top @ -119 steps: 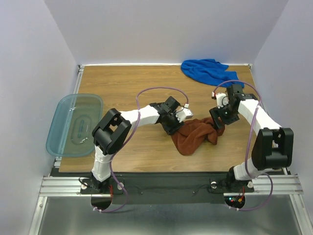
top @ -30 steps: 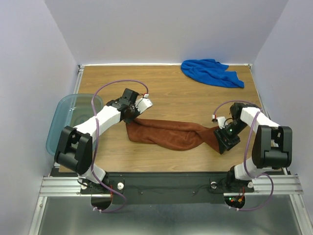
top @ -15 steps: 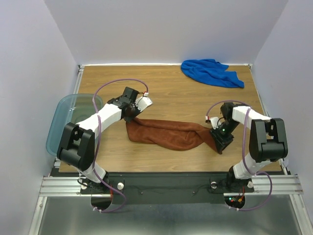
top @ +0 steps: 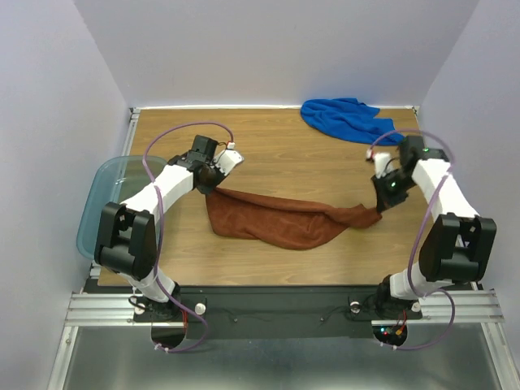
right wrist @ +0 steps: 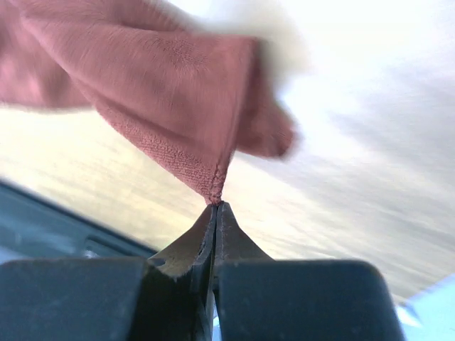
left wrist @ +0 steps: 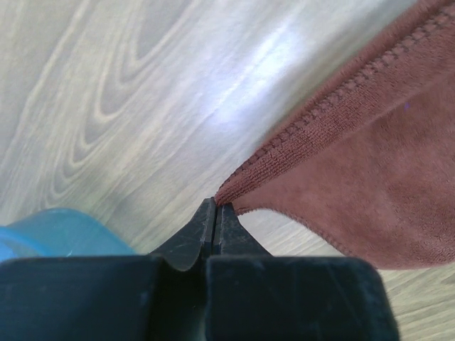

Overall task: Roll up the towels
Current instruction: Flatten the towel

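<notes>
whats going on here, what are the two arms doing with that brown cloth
Each arm is pinching one end of the rust-brown towel. The left pincer is shut on a corner near the teal bin, and the right pincer is shut on the opposite corner. Between them the towel stretches long across the table, not yet flat and not yet rolled. The blue towel lies crumpled at the far right corner, with neither arm on it.

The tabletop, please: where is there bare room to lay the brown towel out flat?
Bare wood runs across the middle, between the blue towel at the far right corner and the brown towel. The teal bin crowds the left edge.
</notes>
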`<state>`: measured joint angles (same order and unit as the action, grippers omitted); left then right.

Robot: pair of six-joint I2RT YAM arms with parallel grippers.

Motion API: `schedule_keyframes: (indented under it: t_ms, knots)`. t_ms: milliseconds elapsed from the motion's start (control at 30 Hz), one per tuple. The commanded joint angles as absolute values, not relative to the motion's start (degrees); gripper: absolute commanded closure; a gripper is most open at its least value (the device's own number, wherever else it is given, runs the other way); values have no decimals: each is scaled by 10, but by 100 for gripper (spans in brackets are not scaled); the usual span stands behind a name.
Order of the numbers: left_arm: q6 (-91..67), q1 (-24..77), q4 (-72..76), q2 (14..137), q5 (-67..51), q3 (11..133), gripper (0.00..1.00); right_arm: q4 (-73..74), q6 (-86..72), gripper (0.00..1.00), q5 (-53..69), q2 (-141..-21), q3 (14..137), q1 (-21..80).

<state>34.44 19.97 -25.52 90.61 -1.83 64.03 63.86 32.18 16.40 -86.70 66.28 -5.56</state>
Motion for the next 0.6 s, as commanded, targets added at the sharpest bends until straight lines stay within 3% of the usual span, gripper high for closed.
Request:
schedule_keyframes:
  t_ms: [0,367,567]
  knots:
    - [334,186,-277,888,-39,680,100,682,345,99,207,-847,772,-99]
    - [315,171,-294,858,-54,724,100,693,336,99,282,-878,971,-195]
    - [326,165,-311,855,-57,730,100,772,442,99,259,-861,882,-196]
